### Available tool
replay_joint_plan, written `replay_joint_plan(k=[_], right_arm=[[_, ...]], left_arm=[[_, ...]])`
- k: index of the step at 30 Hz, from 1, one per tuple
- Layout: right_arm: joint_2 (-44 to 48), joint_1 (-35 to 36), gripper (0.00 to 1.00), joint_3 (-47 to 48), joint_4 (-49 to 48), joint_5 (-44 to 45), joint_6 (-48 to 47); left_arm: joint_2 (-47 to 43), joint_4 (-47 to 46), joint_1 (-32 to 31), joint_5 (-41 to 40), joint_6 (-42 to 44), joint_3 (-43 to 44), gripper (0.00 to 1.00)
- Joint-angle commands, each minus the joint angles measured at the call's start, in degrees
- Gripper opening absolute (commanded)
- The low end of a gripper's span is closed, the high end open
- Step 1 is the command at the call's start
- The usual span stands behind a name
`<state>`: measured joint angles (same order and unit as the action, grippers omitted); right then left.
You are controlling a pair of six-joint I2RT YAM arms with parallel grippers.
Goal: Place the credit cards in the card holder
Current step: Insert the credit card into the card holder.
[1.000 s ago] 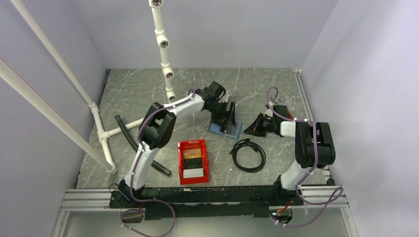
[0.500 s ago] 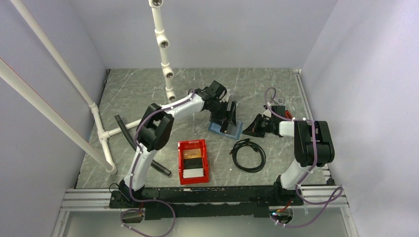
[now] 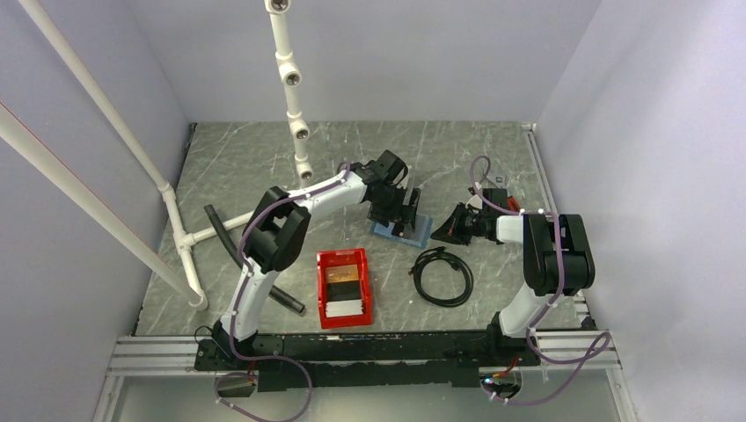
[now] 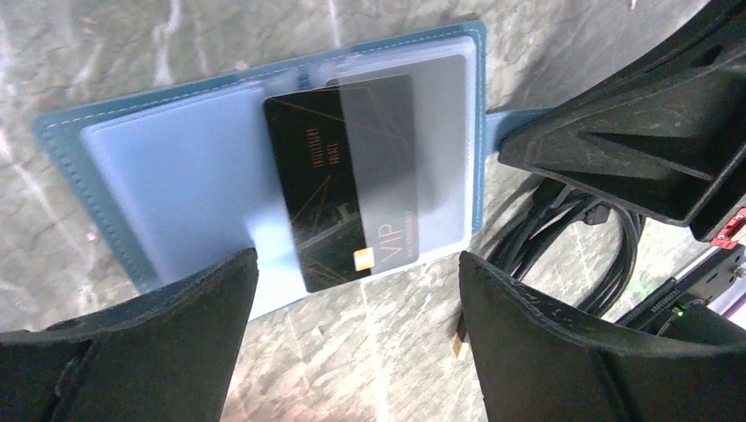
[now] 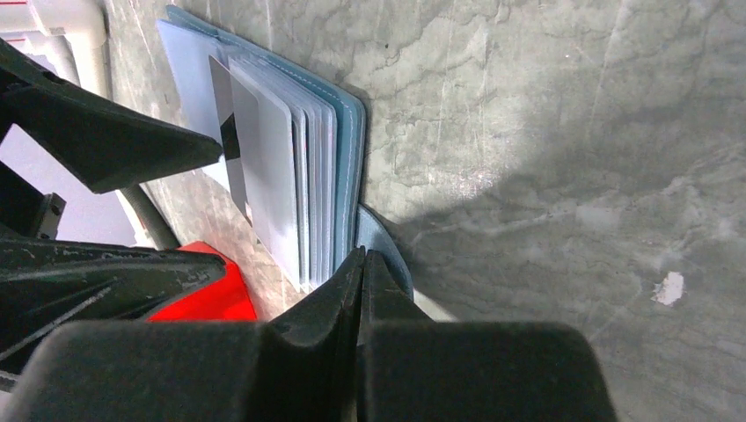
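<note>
One word reads clearly: "VIP", in pale letters on the black card (image 4: 352,176), right beside its gold chip. The card lies on the card holder's (image 4: 176,176) light blue inner page. Two small gold lines further up the card are too blurred to read.

Left gripper (image 3: 401,214) low over the blue card holder (image 3: 380,230) at frame centre, right gripper (image 3: 440,234) just right of it, red bin (image 3: 322,294) below with cards (image 3: 344,308) inside, black cable (image 3: 442,275) coiled lower right of centre
</note>
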<state>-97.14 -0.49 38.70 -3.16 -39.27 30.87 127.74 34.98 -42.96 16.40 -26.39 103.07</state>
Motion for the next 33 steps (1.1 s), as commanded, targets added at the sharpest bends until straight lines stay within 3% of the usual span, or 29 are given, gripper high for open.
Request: replay_joint_plan(k=[1,10,18,28,33], right_arm=[[-0.2,0.1,0.0,1.4,-1.4,0.1,-1.3],[-0.9,1.6,0.0,2.1,-1.1,0.1,-1.3],[-1.4,1.9,0.0,2.5,-1.3,0.1,-1.1],[-1.6,2.1,0.0,2.4,-1.5,0.1,-1.1],[-1.1,2.4,0.0,2.5,-1.4,0.1,-1.2]], left_arm=[[-4.9,0.4,1.0,-3.1,2.4,-0.8,0.9],[0.2,-0.2,0.9,3.0,2.2,2.1,0.84],[4.2,3.0,-0.7,8.7,3.1,9.4,0.86],[2.7,-4.5,-2.1,17.1,-1.6,8.1,0.84],[4.8,-3.4,-2.3,17.5,-0.8,9.9,0.85]])
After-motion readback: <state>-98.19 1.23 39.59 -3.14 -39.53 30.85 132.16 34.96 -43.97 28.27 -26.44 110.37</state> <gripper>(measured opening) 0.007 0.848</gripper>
